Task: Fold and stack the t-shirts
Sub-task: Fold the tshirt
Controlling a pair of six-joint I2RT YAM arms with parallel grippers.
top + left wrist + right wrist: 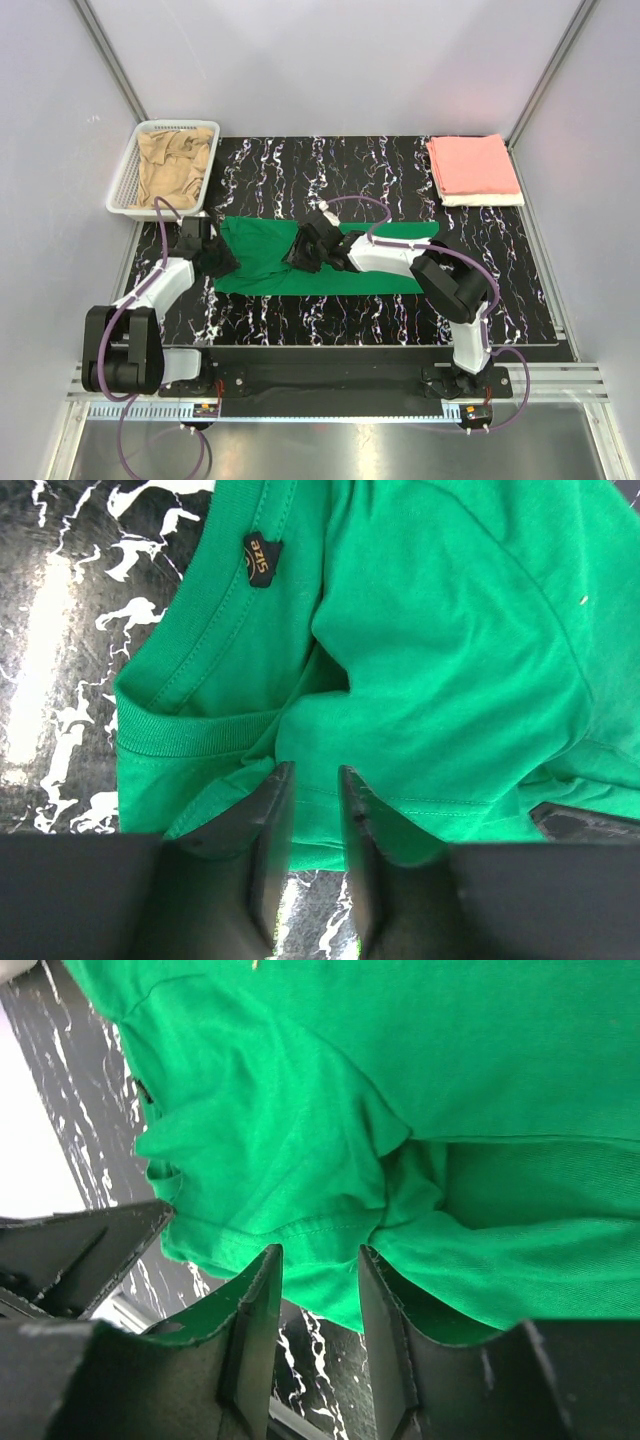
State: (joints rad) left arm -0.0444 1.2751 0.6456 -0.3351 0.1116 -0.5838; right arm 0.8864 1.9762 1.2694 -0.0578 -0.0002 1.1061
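The bright green t-shirt (pixel 260 258) lies in a flat, partly folded band across the middle of the mat, with its collar and size label (pixel 258 558) at the left end. My left gripper (pixel 222 258) is low at that collar end; in the left wrist view (pixel 315 775) its jaws stand narrowly apart over the shirt's hem (pixel 450 660) without pinching it. My right gripper (pixel 298 250) is over the shirt's middle, open (pixel 318 1255), above a bunched sleeve hem (pixel 400 1060). The tan-beige t-shirt (pixel 175 165) lies crumpled in the basket. The salmon pink t-shirt (pixel 472 165) lies folded on the white one (pixel 485 200).
The white mesh basket (pixel 122 190) stands at the back left corner, partly off the black marbled mat (pixel 330 170). The folded stack sits at the back right corner. Grey enclosure walls stand close on both sides.
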